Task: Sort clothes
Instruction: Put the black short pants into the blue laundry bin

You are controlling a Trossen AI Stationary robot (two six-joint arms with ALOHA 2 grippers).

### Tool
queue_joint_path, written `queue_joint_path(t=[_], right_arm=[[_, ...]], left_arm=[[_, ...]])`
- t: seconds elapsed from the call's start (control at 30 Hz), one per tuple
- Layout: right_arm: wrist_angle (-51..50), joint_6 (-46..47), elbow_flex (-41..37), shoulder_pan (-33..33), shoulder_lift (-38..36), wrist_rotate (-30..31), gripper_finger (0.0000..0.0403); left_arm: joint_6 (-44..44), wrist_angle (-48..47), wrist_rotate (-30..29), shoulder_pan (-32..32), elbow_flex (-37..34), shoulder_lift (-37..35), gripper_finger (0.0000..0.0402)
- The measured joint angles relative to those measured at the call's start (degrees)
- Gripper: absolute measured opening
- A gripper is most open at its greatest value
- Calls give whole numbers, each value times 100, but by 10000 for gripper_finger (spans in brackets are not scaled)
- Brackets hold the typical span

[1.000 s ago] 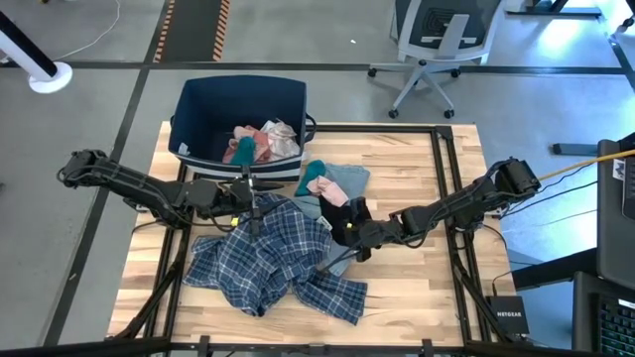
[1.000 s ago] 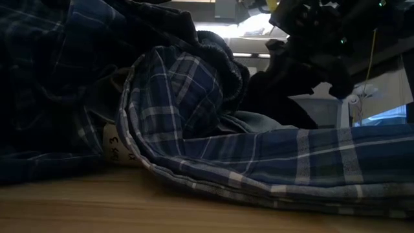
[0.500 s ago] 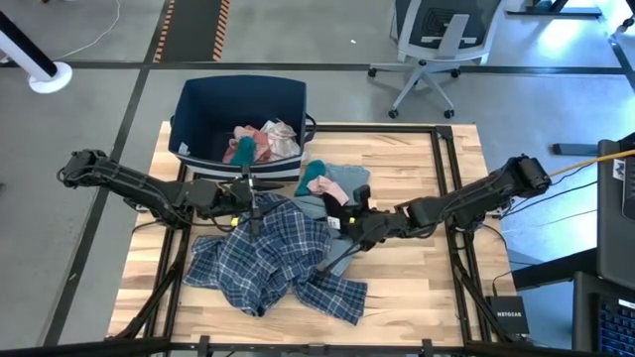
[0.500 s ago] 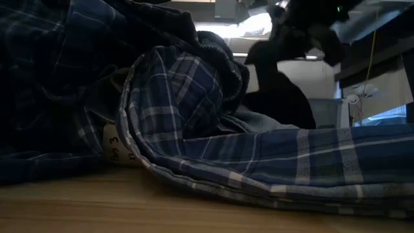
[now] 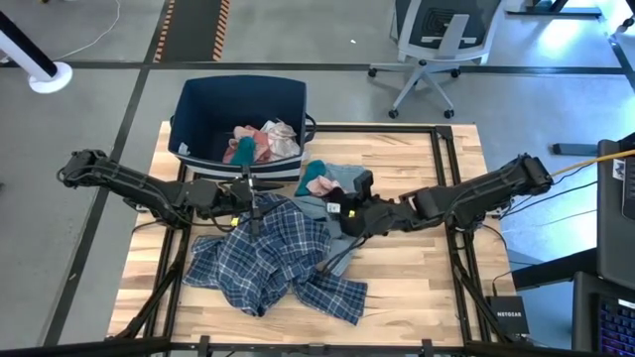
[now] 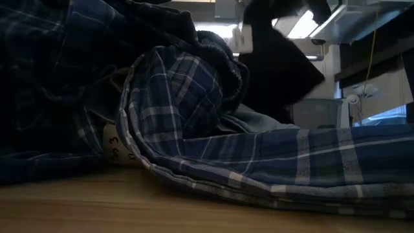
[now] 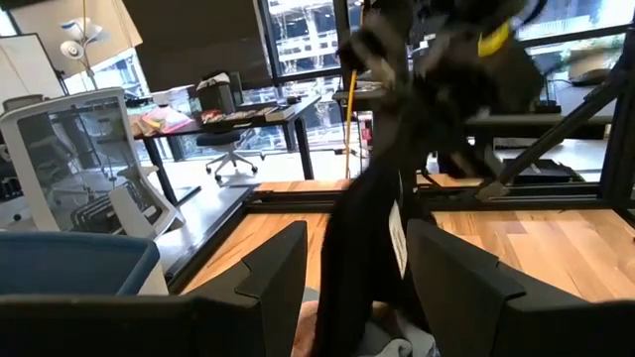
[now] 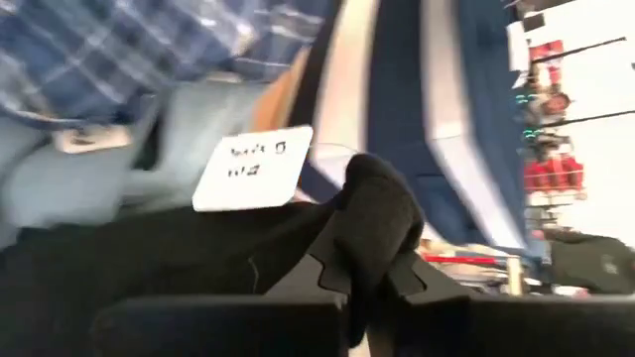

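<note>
The small black item, with a white tag, hangs from my right gripper just right of the table's middle. It also shows in the low view. My right gripper is shut on it. The large blue-white plaid shirt lies crumpled on the table's near middle. My left gripper is open over the shirt's far edge and holds nothing. A teal piece and a light grey-blue garment lie on the table in front of the bin. My right gripper pinches a bunched fold of the black item between its two fingers, near the white tag. The item hangs slack below the fingers. Its lower end is hidden behind the other clothes.
The dark blue fabric bin stands at the table's far left, holding pink, teal and white pieces. Bare wood lies at the table's right. An office chair stands beyond the far edge.
My right gripper has gone up and toward the table's far edge with the black item. The item has been drawn up off the pile and now hangs higher.
</note>
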Motion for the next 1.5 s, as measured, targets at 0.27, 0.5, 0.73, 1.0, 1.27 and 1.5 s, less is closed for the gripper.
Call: queue_joint_path(t=[0.27,0.5,0.73,1.0,1.27,1.5], right_arm=[[30,-1168,1124,-20,-21,480,17],[226,-2056,1883,-424,-19,460,17],[1533,-3305,1993,-1259,-14,-13,19],[3484,-4283,1997,-2435,109,-2212,20],[4785,-4060,1997,-3094,573,-3591,20],[5731,-4063,1997,-3289,1270,-3746,21]], left_arm=[[39,-1,2,0,-1,0,169],[16,-60,0,0,-1,-1,169],[-257,-564,2,0,-1,-2,169],[-760,-963,0,0,-1,-2,169],[-861,-1031,-1,0,1,-3,169],[-621,-988,0,0,1,-2,169]])
